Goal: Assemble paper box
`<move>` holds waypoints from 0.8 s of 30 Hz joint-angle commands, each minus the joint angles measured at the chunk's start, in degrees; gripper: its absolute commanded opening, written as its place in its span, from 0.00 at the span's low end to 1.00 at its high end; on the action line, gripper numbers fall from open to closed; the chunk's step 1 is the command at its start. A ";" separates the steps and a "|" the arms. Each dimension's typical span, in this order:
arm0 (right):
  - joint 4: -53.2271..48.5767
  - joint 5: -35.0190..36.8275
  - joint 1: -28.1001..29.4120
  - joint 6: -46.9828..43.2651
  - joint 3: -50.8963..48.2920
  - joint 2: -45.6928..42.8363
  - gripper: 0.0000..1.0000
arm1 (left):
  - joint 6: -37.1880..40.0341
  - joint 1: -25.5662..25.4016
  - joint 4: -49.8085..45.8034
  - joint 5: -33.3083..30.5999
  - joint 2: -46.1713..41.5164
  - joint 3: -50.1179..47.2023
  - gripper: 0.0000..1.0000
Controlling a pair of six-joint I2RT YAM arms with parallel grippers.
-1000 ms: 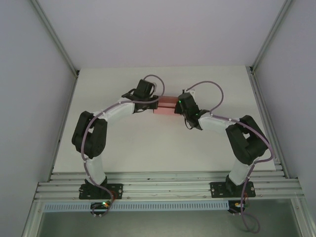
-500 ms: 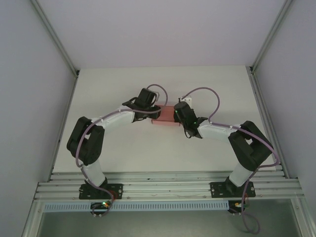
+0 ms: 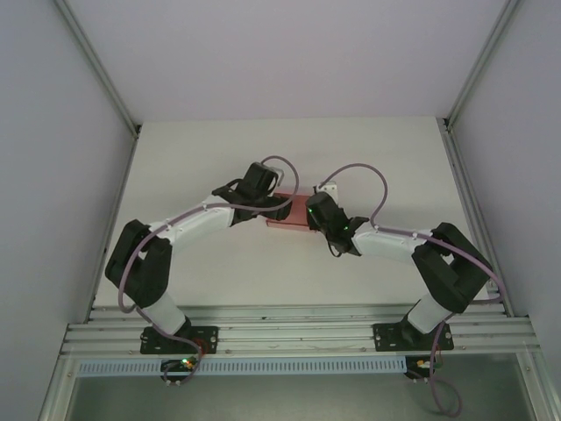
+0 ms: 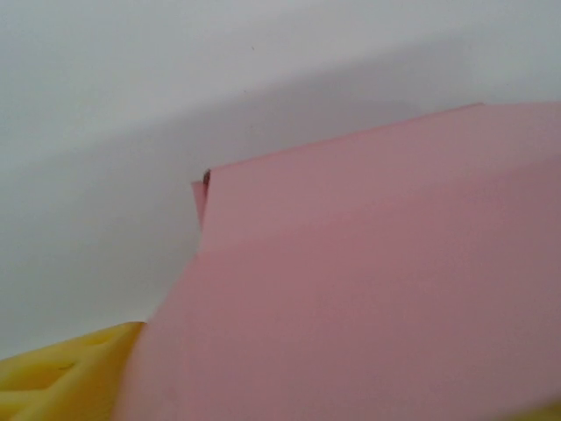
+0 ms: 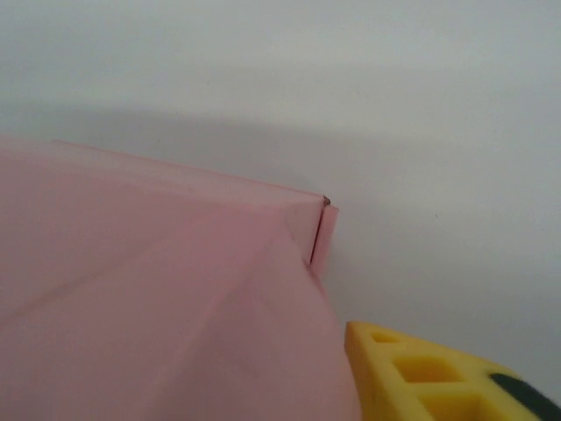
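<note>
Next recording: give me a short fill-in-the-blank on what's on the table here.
The paper box is pale ___. The table beneath it is ___. In the right wrist view, the right finger pad beside the box is ___.
Missing words: pink; white; yellow.

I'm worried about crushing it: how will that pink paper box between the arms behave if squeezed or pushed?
The paper box looks like thin creased card, so it probably dents under a firm squeeze. Small and seemingly hollow, it is likely very light. Its flat sides suggest sliding on the smooth table rather than rolling.
</note>
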 commanded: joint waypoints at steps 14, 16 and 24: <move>-13.11 -10.81 2.65 -4.36 -2.25 -19.12 1.00 | 0.77 -0.92 -6.09 0.50 -18.57 -2.94 1.00; -14.15 -10.96 2.69 -6.35 0.15 -20.26 1.00 | 0.49 0.16 -6.72 0.41 -18.13 -0.69 1.00; -18.25 -7.10 -4.60 -3.76 12.13 -15.54 1.00 | -2.17 7.29 -7.75 4.63 -7.99 10.79 1.00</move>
